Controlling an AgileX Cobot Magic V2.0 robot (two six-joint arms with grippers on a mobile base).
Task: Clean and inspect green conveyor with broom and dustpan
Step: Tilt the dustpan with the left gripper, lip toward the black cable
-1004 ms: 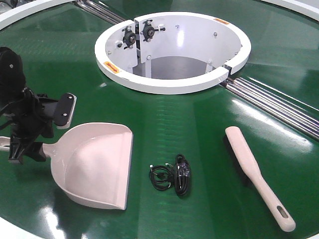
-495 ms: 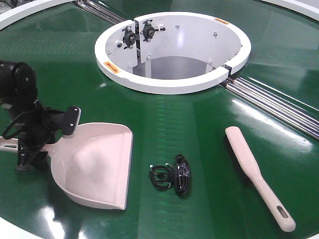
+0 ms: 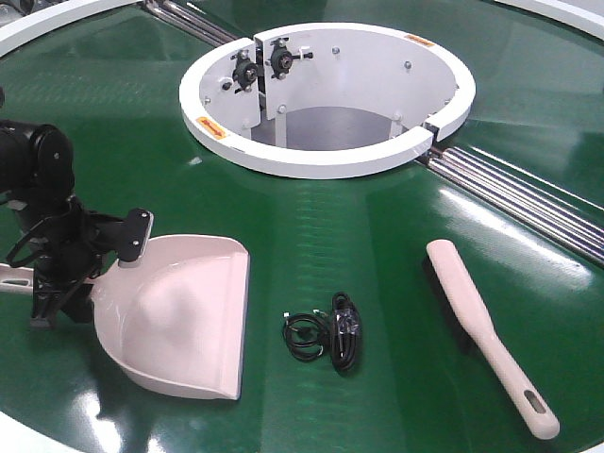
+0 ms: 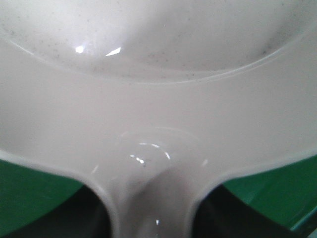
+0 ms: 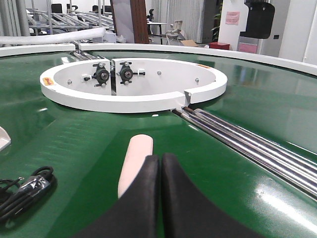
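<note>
Beneath the right gripper [image 5: 159, 159], fingers pressed together, the broom [image 5: 136, 156] lies mostly hidden; left gripper [image 3: 87, 272], jaws wide, straddles the dustpan [image 3: 179, 321] handle.

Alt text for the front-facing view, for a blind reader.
The open left gripper straddles the handle of the dustpan on the green conveyor. A black cable bundle lies beside the pan, broom farther right, white hub behind.

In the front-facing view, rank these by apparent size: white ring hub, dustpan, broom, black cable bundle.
1. white ring hub
2. dustpan
3. broom
4. black cable bundle
The hub lies farthest from the camera yet looks clearly largest.
</note>
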